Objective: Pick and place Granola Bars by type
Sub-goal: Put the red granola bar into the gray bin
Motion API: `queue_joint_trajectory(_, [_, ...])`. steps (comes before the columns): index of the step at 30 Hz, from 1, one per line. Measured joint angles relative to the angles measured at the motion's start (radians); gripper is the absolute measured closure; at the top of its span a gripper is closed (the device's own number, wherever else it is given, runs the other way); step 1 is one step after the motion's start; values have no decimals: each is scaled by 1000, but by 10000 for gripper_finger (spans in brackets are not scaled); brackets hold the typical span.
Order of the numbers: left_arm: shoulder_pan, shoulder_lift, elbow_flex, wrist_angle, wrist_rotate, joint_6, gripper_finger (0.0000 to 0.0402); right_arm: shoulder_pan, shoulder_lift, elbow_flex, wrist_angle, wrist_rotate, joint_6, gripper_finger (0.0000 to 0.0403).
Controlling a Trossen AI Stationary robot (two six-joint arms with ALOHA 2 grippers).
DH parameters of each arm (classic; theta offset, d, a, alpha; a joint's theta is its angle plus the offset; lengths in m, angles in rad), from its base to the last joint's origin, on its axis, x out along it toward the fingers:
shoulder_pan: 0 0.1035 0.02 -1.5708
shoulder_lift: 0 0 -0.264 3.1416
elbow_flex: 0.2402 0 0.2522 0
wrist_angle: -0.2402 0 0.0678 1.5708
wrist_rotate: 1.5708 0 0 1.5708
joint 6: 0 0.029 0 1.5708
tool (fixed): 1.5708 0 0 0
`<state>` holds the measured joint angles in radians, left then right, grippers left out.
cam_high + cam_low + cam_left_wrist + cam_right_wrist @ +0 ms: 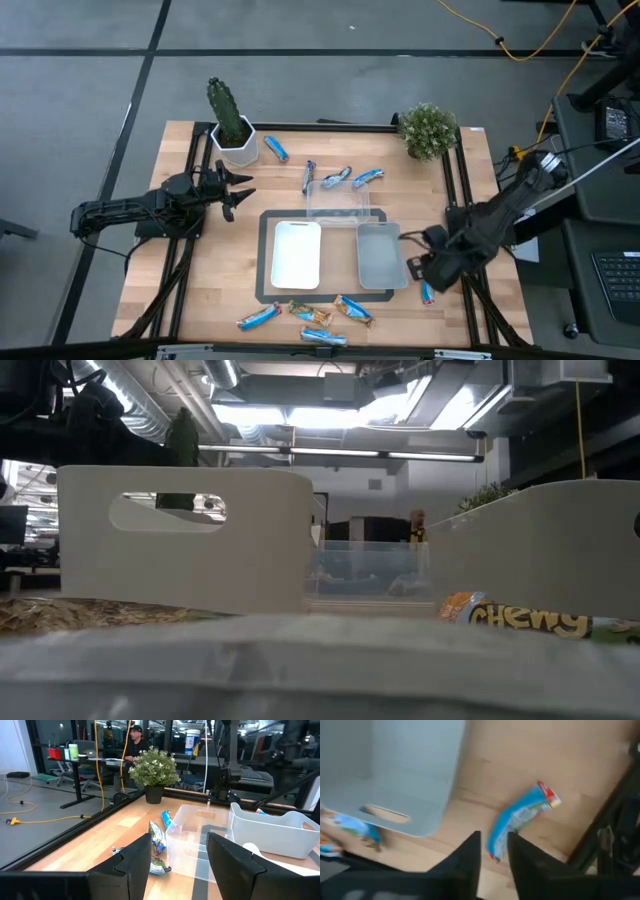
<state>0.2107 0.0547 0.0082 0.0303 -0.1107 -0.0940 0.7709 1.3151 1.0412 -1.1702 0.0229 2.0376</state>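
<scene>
The right end effector (493,851) hangs low over the tabletop (200,290) beside the grey tray (381,254), its fingers a narrow gap apart with the near end of a blue-red bar (520,817) showing between the tips; they do not look clamped on it. To do this pick well, I would set the fingers across the bar's narrow width, nearer its middle than its tip, then close and lift straight up so the slippery wrapper does not skid. The bar lies flat just off the grey tray's outer corner (427,292), long axis running away from the fingers, red end farthest, slightly bowed. The left end effector (238,190) waits, fingers apart, near the cactus pot (238,150).
</scene>
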Motion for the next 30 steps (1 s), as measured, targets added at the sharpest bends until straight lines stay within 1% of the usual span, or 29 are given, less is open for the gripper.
queue_joint_trajectory(2, [0,0,0,0,0,0,219,23,33,0,-2,-33,7,252])
queue_joint_trajectory(5, [0,0,0,0,0,0,219,28,90,0,-15,-87,43,187])
queue_joint_trajectory(8, [0,0,0,0,0,-13,219,27,145,0,-18,-103,78,128])
queue_joint_trajectory(11, [0,0,0,0,0,-24,219,27,174,-33,32,-104,100,95])
queue_joint_trajectory(14, [0,0,0,0,-1,-24,219,27,177,-120,184,-104,115,89])
queue_joint_trajectory(17, [0,0,0,0,-2,-24,219,27,177,-211,291,-107,131,96])
queue_joint_trajectory(20, [0,0,0,0,-2,-40,219,27,177,-260,300,-131,133,108])
queue_joint_trajectory(24, [0,0,0,0,-2,-85,219,27,174,-278,294,-131,132,125])
queue_joint_trajectory(27, [0,0,0,0,-1,-85,219,32,174,-298,303,-123,128,137])
queue_joint_trajectory(30, [0,0,0,0,-1,-87,219,42,170,-338,359,-121,126,154])
